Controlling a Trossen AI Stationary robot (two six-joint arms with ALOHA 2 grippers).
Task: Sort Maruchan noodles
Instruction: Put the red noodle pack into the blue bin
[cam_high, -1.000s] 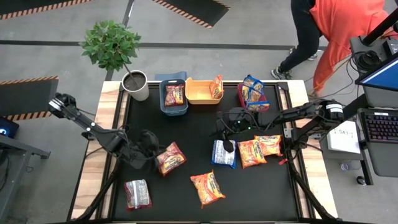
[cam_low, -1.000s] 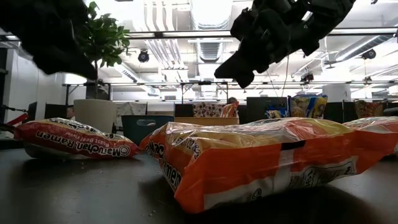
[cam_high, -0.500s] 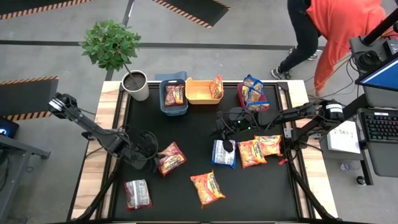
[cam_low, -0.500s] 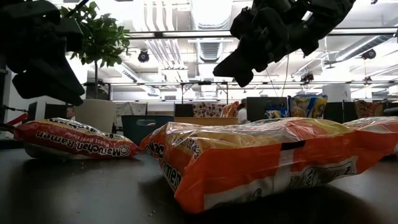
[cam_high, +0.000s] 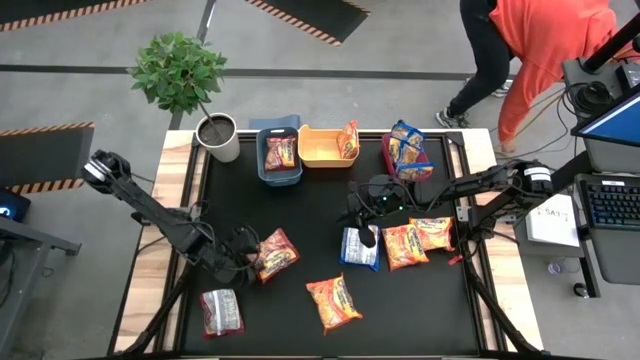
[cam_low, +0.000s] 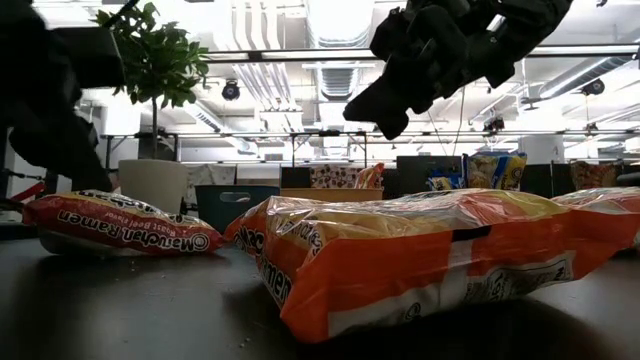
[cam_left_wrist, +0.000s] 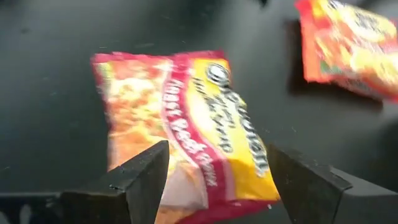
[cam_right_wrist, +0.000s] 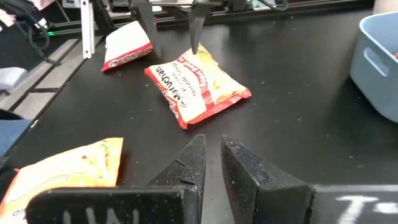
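Observation:
A dark red Maruchan noodles packet (cam_high: 275, 253) (cam_left_wrist: 186, 130) lies flat on the black table. My left gripper (cam_high: 246, 262) (cam_left_wrist: 216, 152) hangs open just above it, fingers pointing down astride the packet's end nearest the table's left edge, not touching. My right gripper (cam_high: 368, 236) (cam_right_wrist: 211, 155) hovers shut over a blue packet (cam_high: 357, 247), holding nothing. Two orange packets (cam_high: 403, 245) (cam_high: 432, 232) lie beside the blue one, another orange one (cam_high: 335, 302) near the front, and a second dark red one (cam_high: 220, 311) at the front left.
Three bins stand along the far edge: a blue bin (cam_high: 262, 158) with a dark red packet, a yellow bin (cam_high: 318, 156) with an orange packet, and a red bin (cam_high: 387, 152) with blue packets. A potted plant (cam_high: 216, 135) is at the far left. A person (cam_high: 540, 50) stands beyond the table.
My left gripper has come down and a little toward the near edge, closing in on the dark red packet. The packets have not moved, and my right gripper has kept still.

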